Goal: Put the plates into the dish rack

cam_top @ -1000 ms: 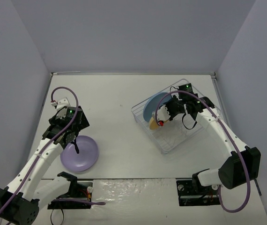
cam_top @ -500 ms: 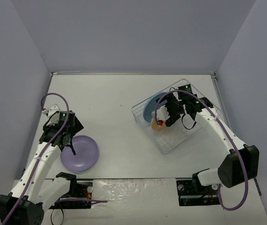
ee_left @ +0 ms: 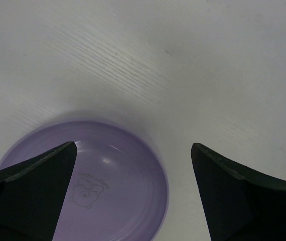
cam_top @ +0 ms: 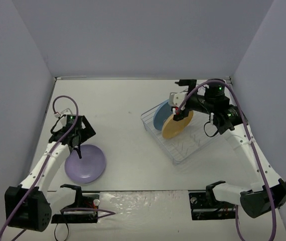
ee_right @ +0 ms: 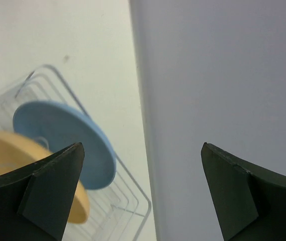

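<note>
The light purple plate [cam_top: 85, 164] lies flat on the table at the left. My left gripper [cam_top: 78, 146] hangs open above its far edge; in the left wrist view the plate [ee_left: 108, 191] sits under the gripper [ee_left: 133, 146], its right rim between the fingers and nothing gripped. The orange-yellow plate [cam_top: 177, 124] and the blue plate [cam_top: 160, 114] stand on edge in the clear dish rack [cam_top: 193, 145]. My right gripper [cam_top: 180, 100] is open above them, holding nothing. In the right wrist view the gripper [ee_right: 142, 145] faces the back wall, with the blue plate [ee_right: 62, 140], orange-yellow plate [ee_right: 12, 155] and rack [ee_right: 128, 201] at lower left.
Grey walls enclose the white table on the left, back [ee_right: 223, 75] and right. The rack sits close to the right wall. Both arm bases and their cables stand at the near edge [cam_top: 143, 201].
My right gripper opened, let go of the orange-yellow plate and rose up and back from the rack; the plate now stands there. My left gripper shifted slightly over the purple plate.
</note>
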Controlling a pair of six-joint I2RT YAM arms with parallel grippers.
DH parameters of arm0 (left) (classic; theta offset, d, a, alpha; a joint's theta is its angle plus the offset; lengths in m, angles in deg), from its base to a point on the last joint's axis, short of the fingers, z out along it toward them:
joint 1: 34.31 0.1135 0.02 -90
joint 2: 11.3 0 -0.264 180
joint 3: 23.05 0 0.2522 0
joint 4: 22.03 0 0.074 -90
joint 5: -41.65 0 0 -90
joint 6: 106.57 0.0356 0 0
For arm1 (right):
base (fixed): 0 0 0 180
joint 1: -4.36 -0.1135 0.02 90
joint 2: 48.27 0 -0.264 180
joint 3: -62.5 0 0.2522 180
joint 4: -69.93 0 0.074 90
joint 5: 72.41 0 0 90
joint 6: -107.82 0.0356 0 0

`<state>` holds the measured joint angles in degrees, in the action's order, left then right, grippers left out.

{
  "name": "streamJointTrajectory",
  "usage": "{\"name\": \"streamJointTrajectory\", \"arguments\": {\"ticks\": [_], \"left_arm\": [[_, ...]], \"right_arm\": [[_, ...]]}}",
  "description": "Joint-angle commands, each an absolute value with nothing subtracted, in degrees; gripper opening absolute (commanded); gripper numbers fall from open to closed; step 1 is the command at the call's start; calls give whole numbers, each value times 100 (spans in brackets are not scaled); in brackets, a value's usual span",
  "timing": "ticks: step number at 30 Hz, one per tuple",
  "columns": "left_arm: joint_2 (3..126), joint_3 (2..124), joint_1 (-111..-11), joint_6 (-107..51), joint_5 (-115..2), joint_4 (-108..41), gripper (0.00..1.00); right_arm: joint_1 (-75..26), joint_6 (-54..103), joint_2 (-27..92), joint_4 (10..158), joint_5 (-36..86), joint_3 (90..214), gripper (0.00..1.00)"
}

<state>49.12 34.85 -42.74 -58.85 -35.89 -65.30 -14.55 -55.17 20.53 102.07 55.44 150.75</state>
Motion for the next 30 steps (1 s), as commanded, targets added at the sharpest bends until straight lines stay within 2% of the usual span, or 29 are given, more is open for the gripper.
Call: {"name": "streamJointTrajectory", "arguments": {"ticks": [1,2,4,7,16,19,23,27,30], "left_arm": [[5290,3940,-4758,-5998,-3904,-6151,97],[5427,4040,-5084,-6049,-3647,-6301,97],[5781,4379,-5639,-6194,-3072,-6899,97],[6180,4497,-6277,-6657,-2594,-7634,97],[6887,4457,-7420,-7750,-1896,-8395,97],[7068,4388,-7542,-7854,-1873,-8325,86],[7365,4138,-7561,-7889,-2074,-8003,68],[7402,3980,-7625,-7865,-2135,-7631,55],[7486,3940,-7627,-7860,-2136,-7558,48]], "right_arm": [[-1532,-1977,1893,7519,4766,15088,100],[-1550,-999,1885,6867,4125,15045,100],[-1550,816,2001,6569,2963,15291,100],[-1553,1877,2076,7028,1764,15601,100],[-1550,2791,1369,7062,733,14642,100],[-1557,2799,1217,7216,405,14500,100],[-1550,2723,1115,7347,187,14412,100],[-1559,2713,1090,7361,174,14368,100],[-1550,2713,1088,7366,131,14331,100]]}}
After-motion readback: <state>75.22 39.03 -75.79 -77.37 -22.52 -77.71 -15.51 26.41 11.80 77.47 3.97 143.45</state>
